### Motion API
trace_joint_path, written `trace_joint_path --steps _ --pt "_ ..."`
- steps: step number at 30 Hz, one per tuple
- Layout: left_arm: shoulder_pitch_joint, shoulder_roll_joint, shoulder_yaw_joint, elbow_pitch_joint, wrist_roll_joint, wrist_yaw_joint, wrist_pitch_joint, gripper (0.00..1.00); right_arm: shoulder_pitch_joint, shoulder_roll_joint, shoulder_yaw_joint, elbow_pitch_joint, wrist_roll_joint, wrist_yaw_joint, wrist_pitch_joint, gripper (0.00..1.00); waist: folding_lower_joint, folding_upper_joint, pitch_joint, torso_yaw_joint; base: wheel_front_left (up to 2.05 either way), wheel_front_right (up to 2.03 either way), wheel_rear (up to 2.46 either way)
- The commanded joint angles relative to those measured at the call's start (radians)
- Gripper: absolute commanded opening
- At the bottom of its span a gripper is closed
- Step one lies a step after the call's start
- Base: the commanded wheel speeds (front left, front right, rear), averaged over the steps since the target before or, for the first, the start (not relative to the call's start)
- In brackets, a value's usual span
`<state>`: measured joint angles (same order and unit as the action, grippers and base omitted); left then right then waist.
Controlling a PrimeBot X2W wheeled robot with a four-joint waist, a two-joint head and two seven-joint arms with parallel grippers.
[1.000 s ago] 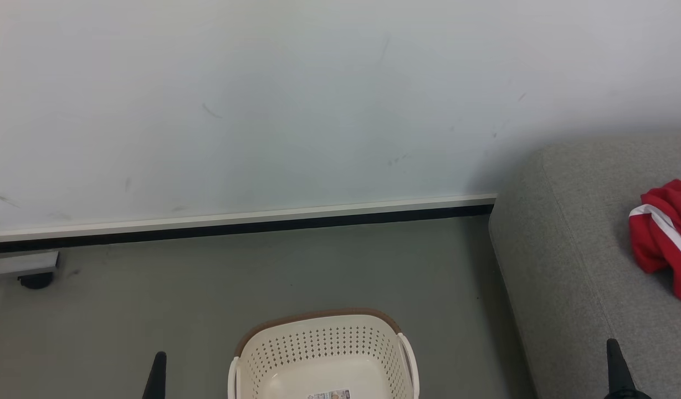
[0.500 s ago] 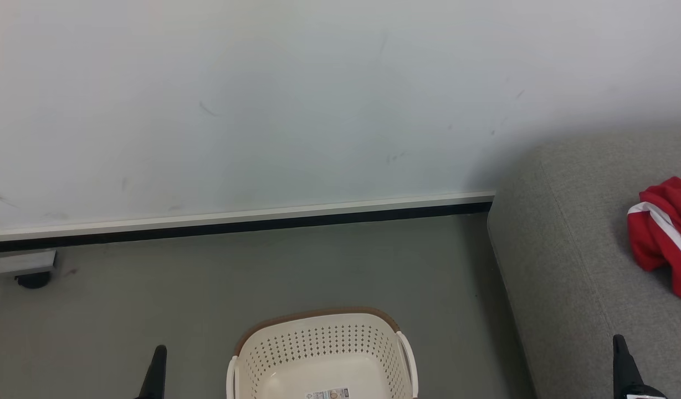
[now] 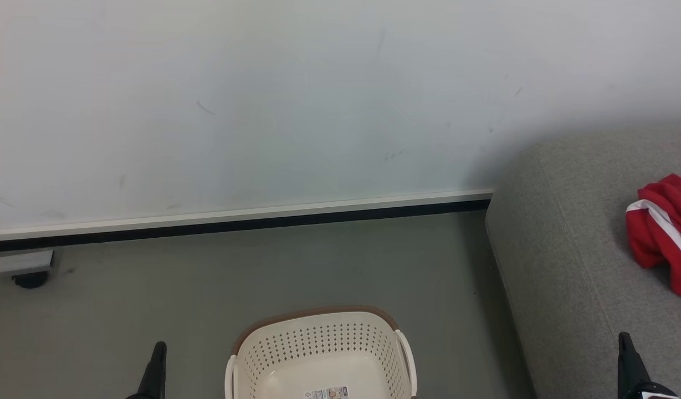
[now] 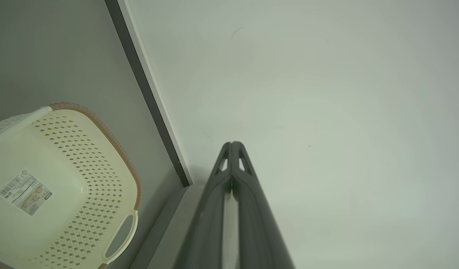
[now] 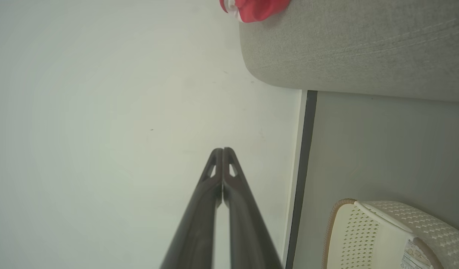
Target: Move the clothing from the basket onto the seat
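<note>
The red clothing (image 3: 662, 235) with white stripes lies bunched on the light grey seat (image 3: 573, 260) at the right; its edge also shows in the right wrist view (image 5: 253, 9). The cream basket (image 3: 318, 354) with its brown rim stands on the floor at the bottom centre, holding nothing but a label sticker (image 3: 328, 393). My left gripper (image 3: 158, 354) is to the left of the basket, my right gripper (image 3: 625, 346) over the seat's front. Each is shut with nothing held: left gripper (image 4: 232, 146), right gripper (image 5: 222, 152). The basket (image 4: 57, 186) shows beside the left fingers, and the basket (image 5: 382, 239) below the seat (image 5: 356, 45).
A white wall (image 3: 262, 100) with a pale and black skirting board (image 3: 235, 221) runs behind the grey floor (image 3: 262, 277). At the far left, a grey metal base on a dark caster (image 3: 27, 277) sits by the wall.
The whole head view has shifted slightly, so the scene sits a little higher. The right gripper's tip has drifted to the right. The clothing and basket stay in place.
</note>
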<state>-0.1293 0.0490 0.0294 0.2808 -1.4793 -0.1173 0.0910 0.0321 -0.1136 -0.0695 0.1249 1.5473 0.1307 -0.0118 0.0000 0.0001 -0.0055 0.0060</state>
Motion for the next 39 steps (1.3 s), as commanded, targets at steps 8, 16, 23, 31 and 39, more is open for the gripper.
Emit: trace_joint_path --steps 8,16,23,31,39 --pt "-0.018 0.002 0.007 0.004 -0.086 -0.011 0.022 0.0 -0.011 -0.007 -0.015 -0.004 0.085 0.0 0.02 0.0 0.0 -0.0001 0.004 -0.003 0.0 0.0 0.0" --pt "-0.027 0.002 0.009 0.007 -0.141 -0.015 0.037 0.0 -0.015 -0.007 -0.025 -0.006 0.144 0.0 0.031 0.0 0.0 -0.0001 0.007 -0.006 0.0 0.0 0.0" --pt "-0.027 0.002 0.009 0.007 -0.142 -0.016 0.038 0.0 -0.015 -0.004 -0.028 -0.005 0.147 0.0 0.037 0.0 0.0 -0.0001 0.007 -0.006 0.0 0.0 0.0" --pt "-0.026 0.002 0.009 0.007 -0.142 -0.016 0.038 0.0 -0.015 -0.001 -0.031 -0.005 0.144 0.0 0.037 0.0 0.0 -0.0001 0.007 -0.006 0.0 0.0 0.0" --pt "-0.026 0.002 0.009 0.007 -0.142 -0.016 0.038 0.0 -0.015 0.002 -0.034 -0.004 0.141 0.0 0.04 0.0 0.0 -0.0001 0.007 -0.006 0.0 0.0 0.0"
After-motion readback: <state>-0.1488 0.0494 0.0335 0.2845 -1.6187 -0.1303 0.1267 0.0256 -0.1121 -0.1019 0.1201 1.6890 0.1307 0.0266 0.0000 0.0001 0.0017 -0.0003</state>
